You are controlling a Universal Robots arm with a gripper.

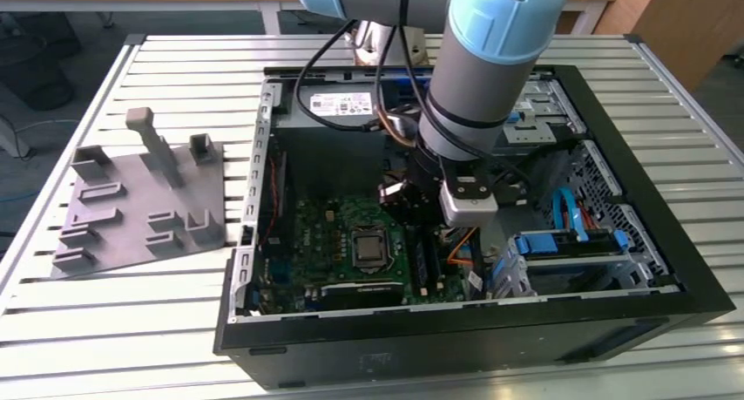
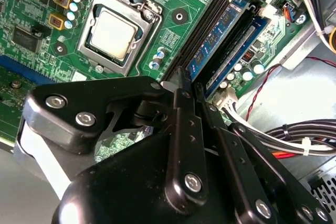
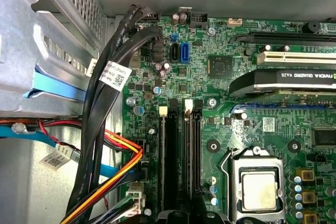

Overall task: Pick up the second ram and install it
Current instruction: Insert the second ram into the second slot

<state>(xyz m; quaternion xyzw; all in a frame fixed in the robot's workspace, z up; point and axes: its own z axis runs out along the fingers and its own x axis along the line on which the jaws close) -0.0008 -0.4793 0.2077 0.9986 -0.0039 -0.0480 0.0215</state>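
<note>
In the second wrist view, two blue-green sticks stand side by side in the motherboard's memory slots. The second ram (image 2: 216, 32) is the one nearer the two empty black slots (image 2: 198, 30), and the other stick (image 2: 237, 50) is beside it. My gripper (image 2: 190, 81) has its black fingertips (image 2: 181, 77) drawn close together over the near end of the second ram, which sits between them. In the exterior view the gripper (image 1: 419, 213) is low inside the open computer case (image 1: 651, 313), over the green motherboard (image 1: 326, 234).
The processor (image 2: 111, 34) lies beside the slots. A bundle of black and coloured cables (image 3: 113, 129) and a metal drive cage (image 3: 52, 51) flank the other side. A graphics card (image 3: 294, 80) lies further along the board. A grey holder fixture (image 1: 139, 200) sits on the slatted table.
</note>
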